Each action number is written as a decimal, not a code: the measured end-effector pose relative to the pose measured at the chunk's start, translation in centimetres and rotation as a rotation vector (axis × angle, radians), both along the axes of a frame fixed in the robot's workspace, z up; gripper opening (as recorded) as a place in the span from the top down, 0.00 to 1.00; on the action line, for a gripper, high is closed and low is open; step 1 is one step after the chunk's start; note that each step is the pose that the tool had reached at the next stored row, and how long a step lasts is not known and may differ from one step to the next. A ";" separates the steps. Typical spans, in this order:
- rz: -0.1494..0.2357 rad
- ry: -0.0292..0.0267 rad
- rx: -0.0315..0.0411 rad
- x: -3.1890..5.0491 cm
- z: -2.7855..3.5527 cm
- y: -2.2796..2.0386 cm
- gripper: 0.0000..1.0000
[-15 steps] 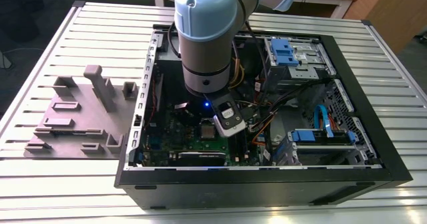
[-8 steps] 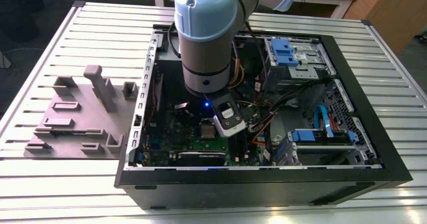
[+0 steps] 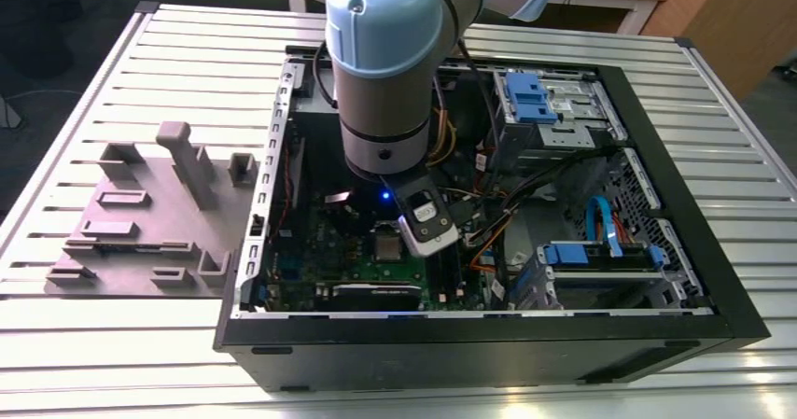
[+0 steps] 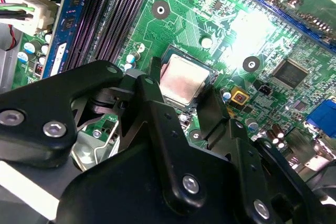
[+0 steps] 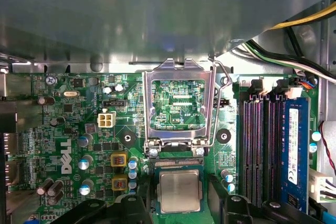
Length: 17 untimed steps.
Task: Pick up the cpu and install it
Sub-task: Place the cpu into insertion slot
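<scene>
Exterior view, from its left: grey fixture [image 3: 144,218] with upright posts on the slatted table [image 3: 75,344], just beside the open pc case [image 3: 498,354]. Arm [image 3: 386,74] goes straight down into the case over the motherboard [image 3: 324,251]. The cpu [image 3: 388,247] is a small silvery patch right under the wrist, and how the jaws stand can't be made out from this angle. Blue drive brackets [image 3: 529,97] are toward that view's right, well apart from the cpu.

The wrist views fill in what the exterior view can't. First wrist view: metal load frame [image 5: 178,103] is flipped open with the board visible through it. Next to it the cpu [image 5: 179,191] lies flat inside the socket [image 5: 178,169], metal top up. Memory slots [image 5: 260,150] run beside the socket.

Second wrist view is closer on the tool: gripper [image 4: 181,90] is about half open and has hold of nothing. One black finger [image 4: 152,85] is on each side of the cpu [image 4: 181,80], with a gap to the chip's edges on both sides. Can't tell if the tips touch the socket rim
</scene>
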State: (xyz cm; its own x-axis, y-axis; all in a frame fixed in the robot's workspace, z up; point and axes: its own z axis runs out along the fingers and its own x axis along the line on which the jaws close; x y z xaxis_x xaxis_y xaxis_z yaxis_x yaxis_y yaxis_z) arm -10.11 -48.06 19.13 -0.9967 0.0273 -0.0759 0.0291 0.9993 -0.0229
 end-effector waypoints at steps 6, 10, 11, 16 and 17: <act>0.000 0.0000 0.0000 0.00 0.00 0.00 0.46; 0.000 0.0000 0.0001 0.00 0.00 -0.01 0.46; 0.000 0.0000 0.0001 0.00 0.00 -0.01 0.46; 0.000 0.0000 0.0001 0.00 0.00 -0.01 0.54; 0.000 0.0000 0.0001 0.00 0.00 -0.01 0.54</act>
